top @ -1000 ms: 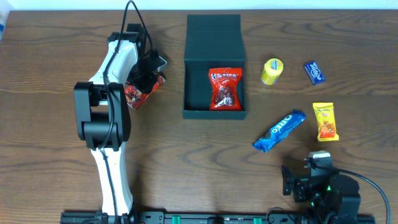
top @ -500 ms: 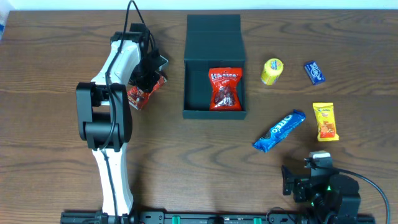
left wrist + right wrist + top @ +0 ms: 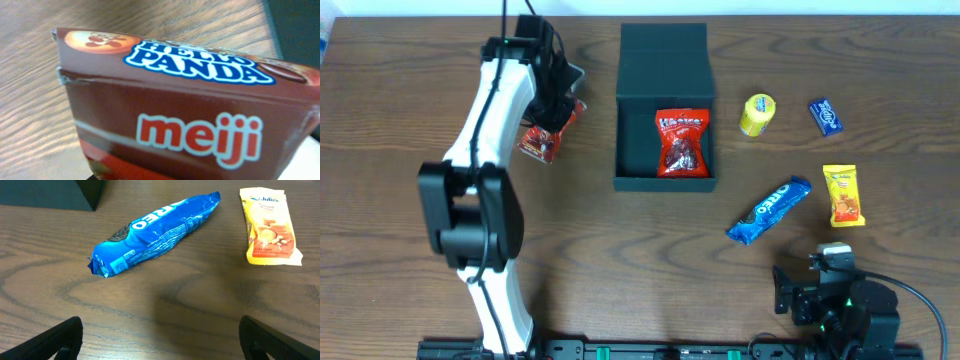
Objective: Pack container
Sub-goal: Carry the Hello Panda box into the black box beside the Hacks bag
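The container, a dark teal box, stands open at the table's centre with its lid flap folded back. A red snack packet lies inside it. Left of the box, my left gripper is shut on a red-brown Hello Panda packet, which fills the left wrist view and hides the fingers there. My right gripper sits at the near right edge, open and empty, with its fingertips wide apart over bare wood.
On the table right of the box lie a yellow round snack, a small blue packet, a yellow Julie's packet and a blue Oreo pack. The box corner shows at upper left.
My left jaws have closed further onto the Hello Panda packet. The left arm has shifted, its elbow swinging left and toward the near edge, and the packet has moved slightly left. The right arm is still.
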Available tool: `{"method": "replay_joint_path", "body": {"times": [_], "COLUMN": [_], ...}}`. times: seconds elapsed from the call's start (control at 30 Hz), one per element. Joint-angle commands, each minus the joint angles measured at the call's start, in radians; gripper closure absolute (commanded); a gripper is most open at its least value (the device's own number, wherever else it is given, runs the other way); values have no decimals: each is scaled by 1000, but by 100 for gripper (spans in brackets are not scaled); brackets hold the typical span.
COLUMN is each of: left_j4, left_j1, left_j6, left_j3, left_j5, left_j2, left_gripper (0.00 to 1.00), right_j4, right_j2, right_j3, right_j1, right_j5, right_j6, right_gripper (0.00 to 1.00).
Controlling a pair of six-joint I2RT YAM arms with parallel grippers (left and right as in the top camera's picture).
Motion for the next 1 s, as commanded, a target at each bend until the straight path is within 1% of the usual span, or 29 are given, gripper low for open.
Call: {"method": "replay_joint_path", "body": {"times": [0.0,0.1,0.17,0.23,0.33,0.53,0.6,0.63,0.77,0.83,0.97], "left_j4": [-27,-53,-67,-77,-80,-33,-11,-2,35,55,95], "left_j1": [-36,-85,-130,-181,-262,-382,-401,-407,-423,-429,-436], "left_j6": [-103,-156,-196,-238,-343,-610,-695,-742,-869,-911,-959], "left_j3": [1,1,1,1,1,1,1,1,1,1,1], "left_j5": [7,7,6,6,6,7,7,6,3,-2,-5], "left_j2": [-82,-131,-154,-169,-174,-173,-172,-172,-162,-152,-116], "left_gripper": [77,77,80,80,80,81,84,84,87,87,86], "right_j4": [-3,-3,-3,-3,-3,-3,-3,-3,-3,-3,-3], "right_j2": [-6,-6,-6,-6,-6,-6,-6,-6,-6,-6,-6], "right_j3": [-6,-6,-6,-6,-6,-6,-6,-6,-6,-6,-6], "right_j1": [-6,-6,-6,-6,-6,-6,-6,-6,-6,-6,-6], "right_j5": [-8,-8,-8,-8,-8,-8,-8,-8,-8,-8,-8], "right_j6": [-11,-11,-11,-11,-11,-11,-11,-11,-11,-11,-11], "right_gripper": [1,1,1,1,1,1,1,1,1,1,1]}}
